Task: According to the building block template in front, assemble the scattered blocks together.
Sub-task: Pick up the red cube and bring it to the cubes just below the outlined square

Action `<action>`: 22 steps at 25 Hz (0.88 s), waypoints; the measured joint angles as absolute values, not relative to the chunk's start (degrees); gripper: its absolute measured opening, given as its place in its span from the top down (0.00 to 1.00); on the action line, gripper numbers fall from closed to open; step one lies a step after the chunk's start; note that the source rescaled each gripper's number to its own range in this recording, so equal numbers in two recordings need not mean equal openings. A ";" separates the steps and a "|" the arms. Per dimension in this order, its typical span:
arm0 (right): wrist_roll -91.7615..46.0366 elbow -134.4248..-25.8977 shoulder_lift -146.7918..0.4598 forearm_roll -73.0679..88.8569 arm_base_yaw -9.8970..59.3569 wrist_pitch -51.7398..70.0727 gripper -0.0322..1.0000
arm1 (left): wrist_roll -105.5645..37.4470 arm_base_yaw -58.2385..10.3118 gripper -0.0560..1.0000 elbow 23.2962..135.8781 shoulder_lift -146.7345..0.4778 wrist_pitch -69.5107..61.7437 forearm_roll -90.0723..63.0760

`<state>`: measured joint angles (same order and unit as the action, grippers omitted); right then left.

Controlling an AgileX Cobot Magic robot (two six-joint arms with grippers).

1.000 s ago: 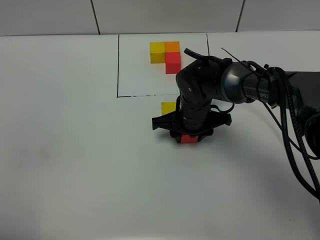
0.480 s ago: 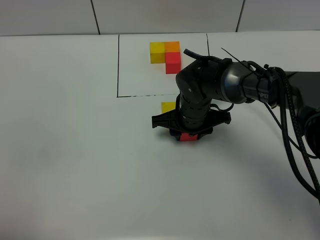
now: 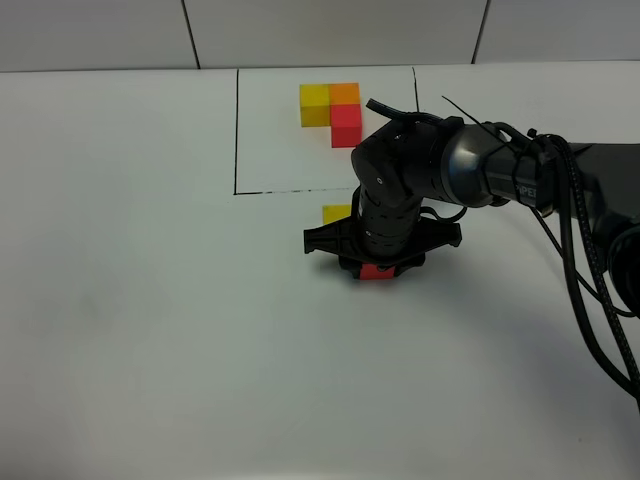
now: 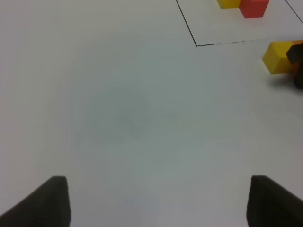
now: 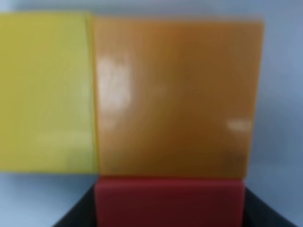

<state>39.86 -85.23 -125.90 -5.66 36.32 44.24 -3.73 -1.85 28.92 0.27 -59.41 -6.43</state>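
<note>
Now | right fingers point(image 3: 377, 275) clamp red cube point(image 3: 376, 274) | touching orange cube point(image 5: 173, 97) | left fingers point(image 4: 52, 198) wide

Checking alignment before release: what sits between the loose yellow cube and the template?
Bare table with only a drawn black line between the yellow cube and the template, seen in the exterior high view.

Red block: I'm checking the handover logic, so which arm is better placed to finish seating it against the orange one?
Right. Its pincer is at the red block, beside the orange block and yellow block. The left pincer hangs open over bare table, apart from them.
</note>
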 joint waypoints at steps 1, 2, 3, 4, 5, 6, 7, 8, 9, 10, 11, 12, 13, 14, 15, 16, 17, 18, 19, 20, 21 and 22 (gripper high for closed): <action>39.98 -85.23 -125.90 -5.71 36.32 44.24 0.96 | -3.73 -1.85 0.19 28.92 0.27 -59.41 -6.43; 40.03 -85.23 -125.90 -5.71 36.32 44.24 0.96 | -3.73 -1.85 0.19 28.92 0.27 -59.41 -6.43; 40.19 -85.23 -125.90 -5.77 36.32 44.24 0.96 | -3.73 -1.85 0.19 28.92 0.27 -59.41 -6.43; 40.32 -85.23 -125.90 -5.76 36.32 44.24 0.96 | -3.73 -1.85 0.19 28.92 0.27 -59.41 -6.43; 40.44 -85.23 -125.90 -5.76 36.32 44.24 0.96 | -3.73 -1.85 0.19 28.92 0.27 -59.41 -6.43; 40.46 -85.23 -125.90 -5.76 36.32 44.24 0.96 | -3.73 -1.85 0.19 28.92 0.27 -59.41 -6.43; 40.51 -85.23 -125.90 -5.76 36.32 44.24 0.96 | -3.73 -1.85 0.19 28.92 0.27 -59.41 -6.43; 40.51 -85.23 -125.90 -5.76 36.32 44.24 0.96 | -3.73 -1.85 0.19 28.92 0.27 -59.41 -6.43; 40.51 -85.23 -125.90 -5.76 36.32 44.24 0.96 | -3.73 -1.85 0.19 28.92 0.27 -59.41 -6.43; 40.51 -85.23 -125.90 -5.76 36.32 44.24 0.96 | -3.73 -1.85 0.19 28.92 0.27 -59.41 -6.43; 40.51 -85.23 -125.90 -5.76 36.32 44.24 0.96 | -3.73 -1.85 0.19 28.92 0.27 -59.41 -6.43; 40.51 -85.23 -125.90 -5.76 36.32 44.24 0.96 | -3.73 -1.85 0.19 28.92 0.27 -59.41 -6.43; 40.51 -85.23 -125.90 -5.76 36.32 44.24 0.96 | -3.73 -1.85 0.19 28.92 0.27 -59.41 -6.43; 40.58 -85.23 -125.90 -5.76 36.32 44.24 0.96 | -3.73 -1.85 0.19 28.92 0.27 -59.41 -6.43; 40.58 -85.23 -125.90 -5.76 36.32 44.24 0.96 | -3.73 -1.85 0.19 28.92 0.27 -59.41 -6.43; 40.60 -85.23 -125.90 -5.76 36.32 44.24 0.96 | -3.73 -1.85 0.19 28.92 0.27 -59.41 -6.43; 40.64 -85.23 -125.90 -5.76 36.32 44.24 0.96 | -3.73 -1.85 0.19 28.92 0.27 -59.41 -6.43; 40.64 -85.23 -125.90 -5.71 36.32 44.24 0.96 | -3.73 -1.85 0.19 28.92 0.27 -59.41 -6.43; 40.64 -85.28 -125.90 -5.65 36.32 44.24 0.96 | -3.73 -1.85 0.19 28.92 0.27 -59.41 -6.43; 40.64 -85.27 -125.90 -5.52 36.32 44.24 0.96 | -3.73 -1.85 0.19 28.92 0.27 -59.41 -6.43; 40.64 -85.30 -125.90 -5.43 36.26 44.24 0.96 | -3.73 -1.85 0.19 28.92 0.27 -59.41 -6.43; 40.64 -85.30 -125.90 -5.37 36.25 44.24 0.96 | -3.73 -1.85 0.19 28.92 0.27 -59.41 -6.43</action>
<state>40.64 -85.30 -125.90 -5.37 36.25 44.24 -3.73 -1.85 28.92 0.27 -59.41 -6.43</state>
